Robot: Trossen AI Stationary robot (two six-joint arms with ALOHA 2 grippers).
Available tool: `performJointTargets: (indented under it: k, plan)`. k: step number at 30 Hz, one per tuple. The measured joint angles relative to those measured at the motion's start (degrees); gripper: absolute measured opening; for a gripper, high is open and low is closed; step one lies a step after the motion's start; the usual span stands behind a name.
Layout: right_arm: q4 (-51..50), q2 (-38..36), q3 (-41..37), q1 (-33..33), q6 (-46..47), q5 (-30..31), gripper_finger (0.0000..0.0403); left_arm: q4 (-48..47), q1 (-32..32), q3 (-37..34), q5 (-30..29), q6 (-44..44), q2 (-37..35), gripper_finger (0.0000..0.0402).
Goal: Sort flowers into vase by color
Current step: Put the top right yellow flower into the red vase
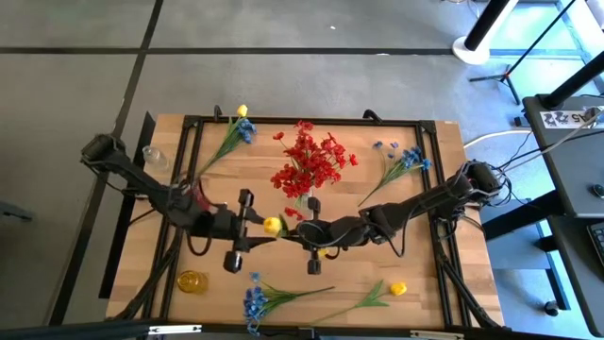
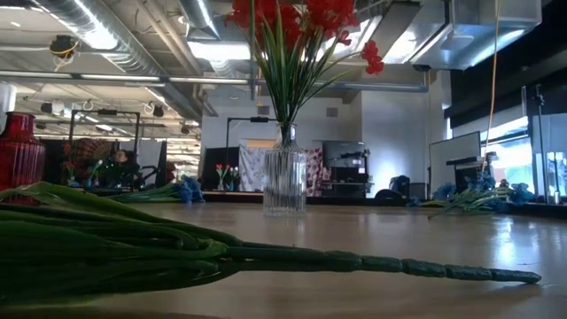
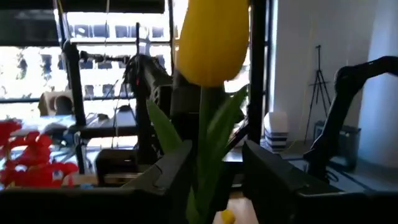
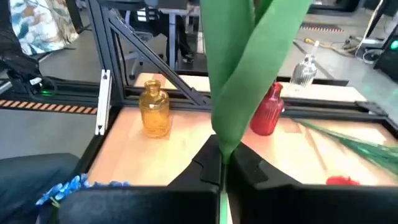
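A yellow flower (image 1: pixel 272 225) with a round bloom (image 3: pixel 211 37) and long green leaves (image 4: pixel 249 74) stands upright in the air over the table's middle. My right gripper (image 1: pixel 294 231) (image 4: pixel 222 165) is shut on its lower green part. My left gripper (image 1: pixel 264 229) (image 3: pixel 217 171) is open, level, with one finger on each side of the stem below the bloom; whether they touch it I cannot tell. A clear vase (image 2: pixel 283 182) holds the red flowers (image 1: pixel 311 161). A yellow vase (image 1: pixel 192 280) stands near left. My right gripper pinches the yellow flower's folded green leaf and stem (image 4: pixel 225 146) between its two shut fingers, low on the flower. The fingers come level from the table's right. The flower stands upright above the fingers, lifted clear of the table.
Flowers lie on the table: a blue and yellow spray far left (image 1: pixel 231 137), a blue spray far right (image 1: pixel 401 161), a blue spray (image 1: pixel 260 297) and a yellow flower (image 1: pixel 387 291) near. A red vase (image 4: pixel 267 112) and a small clear vase (image 1: pixel 156 156) stand at left.
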Motion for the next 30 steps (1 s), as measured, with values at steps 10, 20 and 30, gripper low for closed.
performJointTargets:
  k: [10,20,30]
  plan:
    - [-3.5,0.3,0.0,-0.4,2.3,-0.5,0.0006,-0.7,5.2,0.0,4.4,-5.8,5.8,0.0155]
    - [-5.0,0.3,0.0,-0.4,2.3,0.1,0.0040,-2.1,4.1,0.0,1.6,-5.8,5.8,0.0048]
    - [-4.9,-2.3,0.0,1.6,1.3,-0.4,0.0222,-31.5,-0.7,5.6,-2.8,-8.5,-3.4,0.0006]
